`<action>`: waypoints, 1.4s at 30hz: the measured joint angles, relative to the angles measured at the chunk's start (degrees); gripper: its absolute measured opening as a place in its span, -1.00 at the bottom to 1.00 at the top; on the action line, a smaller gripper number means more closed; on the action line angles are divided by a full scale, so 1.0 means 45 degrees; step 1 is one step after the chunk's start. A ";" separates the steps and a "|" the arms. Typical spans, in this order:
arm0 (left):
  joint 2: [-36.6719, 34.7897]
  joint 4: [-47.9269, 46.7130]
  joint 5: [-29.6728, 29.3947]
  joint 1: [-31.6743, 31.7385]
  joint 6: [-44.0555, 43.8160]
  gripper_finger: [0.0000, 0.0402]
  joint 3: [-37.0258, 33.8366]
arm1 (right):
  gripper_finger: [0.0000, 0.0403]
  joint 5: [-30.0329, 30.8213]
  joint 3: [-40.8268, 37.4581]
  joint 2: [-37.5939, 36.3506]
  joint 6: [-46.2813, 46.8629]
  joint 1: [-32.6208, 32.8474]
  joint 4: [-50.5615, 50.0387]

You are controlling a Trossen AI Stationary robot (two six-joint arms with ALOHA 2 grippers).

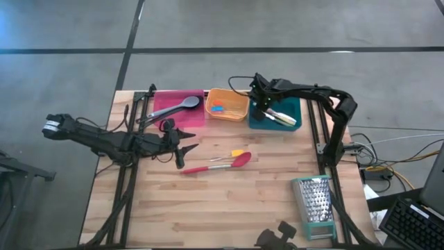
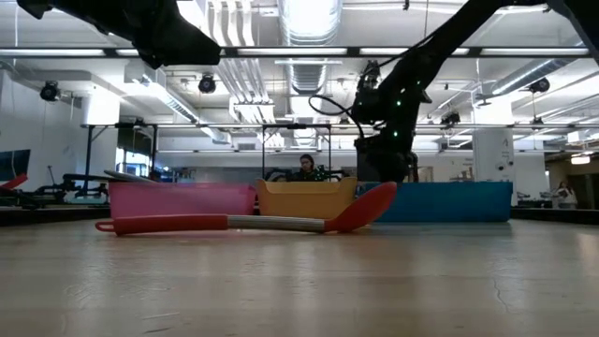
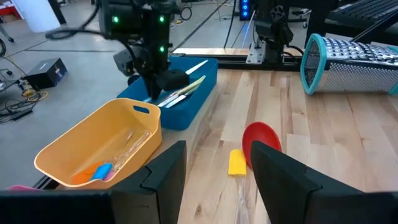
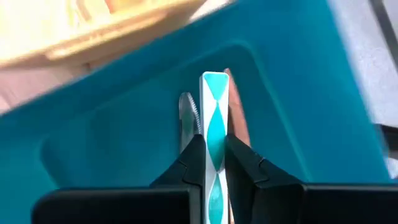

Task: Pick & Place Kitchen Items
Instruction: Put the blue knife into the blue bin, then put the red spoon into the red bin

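Three bins sit along the table's far edge, and sorting looks more than half done, going by what's already in them. The right gripper hangs over the teal bin with its fingers clamped on a slim teal-and-white patterned utensil, held just above the bin floor; right under it lie a couple more pale-handled pieces, one with a serrated edge. Beside that arm, the orange bin has small blue and orange pieces inside, and the pink bin farther along carries a grey spoon resting across it. The left gripper hovers with its fingers spread apart and nothing between them, aimed at the bare tabletop stuff: directly ahead of it are the red spatula and a small yellow piece, close together on the wood, not yet picked. So what's left seems to be dropping the held utensil, then those two loose items. The metal grater with green trim lies well off to the right arm's near side. No brand marks, labels or readable writing show up on anything.
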 joint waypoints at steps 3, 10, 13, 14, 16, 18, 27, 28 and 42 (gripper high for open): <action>0.0000 0.0010 0.0000 0.0001 0.0000 -0.08 0.0000 | -0.88 -0.0005 -0.0277 0.0138 0.0000 -0.0025 0.0295; -0.0005 0.0049 0.0000 0.0000 0.0000 -0.08 0.0000 | -0.88 -0.0172 -0.0968 0.0138 -0.0047 -0.0225 0.1069; -0.0005 0.0073 0.0000 0.0005 0.0000 -0.08 0.0000 | -0.85 -0.0199 -0.1228 0.0138 0.0040 -0.0323 0.1215; -0.0005 0.0073 0.0000 0.0000 0.0000 -0.08 0.0000 | -0.82 -0.0201 -0.1313 0.0138 0.0089 -0.0337 0.1282; -0.0005 0.0078 0.0000 0.0000 0.0000 -0.08 0.0000 | -0.75 -0.0197 -0.1446 0.0138 0.0111 -0.0364 0.1416; -0.0005 0.0078 0.0000 0.0001 0.0000 -0.08 0.0000 | -0.66 -0.0190 -0.1568 0.0138 0.0048 -0.0369 0.1546; -0.0010 0.0073 0.0000 0.0001 0.0000 -0.08 -0.0005 | -0.43 -0.0185 -0.1397 0.0078 0.0054 -0.0355 0.1590; -0.0010 0.0073 0.0000 0.0000 0.0000 -0.08 -0.0007 | -0.41 -0.0185 -0.1338 0.0041 0.0060 -0.0355 0.1554; -0.0002 0.0049 0.0000 0.0002 -0.0221 -0.08 -0.0063 | -0.23 -0.0185 -0.1201 -0.1275 0.0355 -0.0343 0.1133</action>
